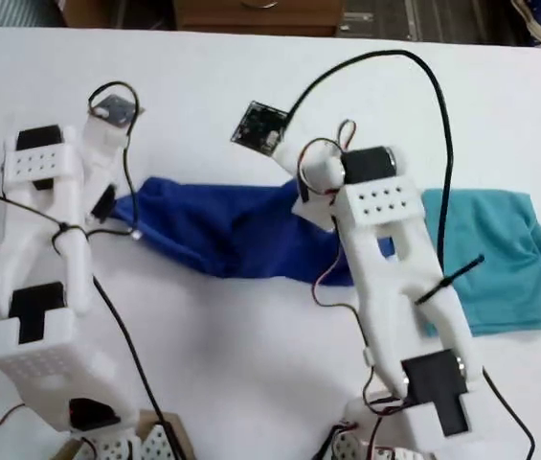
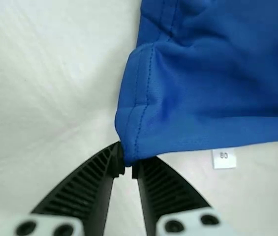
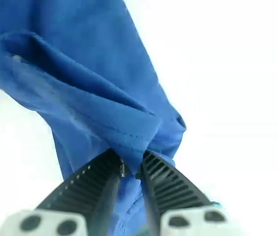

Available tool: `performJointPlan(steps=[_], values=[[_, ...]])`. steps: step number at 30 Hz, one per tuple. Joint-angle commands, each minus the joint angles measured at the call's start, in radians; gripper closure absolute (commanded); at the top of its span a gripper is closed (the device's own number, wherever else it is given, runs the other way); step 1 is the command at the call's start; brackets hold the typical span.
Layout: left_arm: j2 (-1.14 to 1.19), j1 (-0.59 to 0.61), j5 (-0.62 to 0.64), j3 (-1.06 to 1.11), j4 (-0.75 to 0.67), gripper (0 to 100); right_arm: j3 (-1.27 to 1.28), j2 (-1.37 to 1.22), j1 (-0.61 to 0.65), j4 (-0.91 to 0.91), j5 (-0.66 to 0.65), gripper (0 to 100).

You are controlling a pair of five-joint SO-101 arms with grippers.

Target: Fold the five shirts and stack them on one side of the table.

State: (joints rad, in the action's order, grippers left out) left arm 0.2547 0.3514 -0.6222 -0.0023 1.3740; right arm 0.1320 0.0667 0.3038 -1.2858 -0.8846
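A blue shirt is stretched across the middle of the white table between the two arms. My left gripper is shut on one hemmed corner of the blue shirt, at its left end in the high view. My right gripper is shut on a bunched fold of the blue shirt at its right end. A folded teal shirt lies flat at the right side of the table, partly under the right arm.
The white table is bare in front of the blue shirt and behind it. Black cables loop from both arms over the cloth. A small white tag lies on the table beside the blue shirt's hem.
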Motion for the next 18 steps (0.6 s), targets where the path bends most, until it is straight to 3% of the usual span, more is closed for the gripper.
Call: performJointPlan(steps=[1, 10, 15, 18], values=[[-0.058, -0.009, -0.009, -0.005, -0.014, 97, -0.020, -0.045, -0.007, -0.004, 0.000, 97.8], [-0.058, -0.009, -0.009, -0.005, -0.014, 97, 0.184, -0.108, 0.070, -0.059, -0.029, 97.6], [-0.058, -0.009, -0.009, -0.005, -0.014, 97, 0.170, -0.084, 0.074, -0.213, -0.037, 84.5], [-0.058, -0.009, -0.009, -0.005, -0.014, 97, 0.120, -0.002, 0.068, -0.280, -0.074, 82.7]])
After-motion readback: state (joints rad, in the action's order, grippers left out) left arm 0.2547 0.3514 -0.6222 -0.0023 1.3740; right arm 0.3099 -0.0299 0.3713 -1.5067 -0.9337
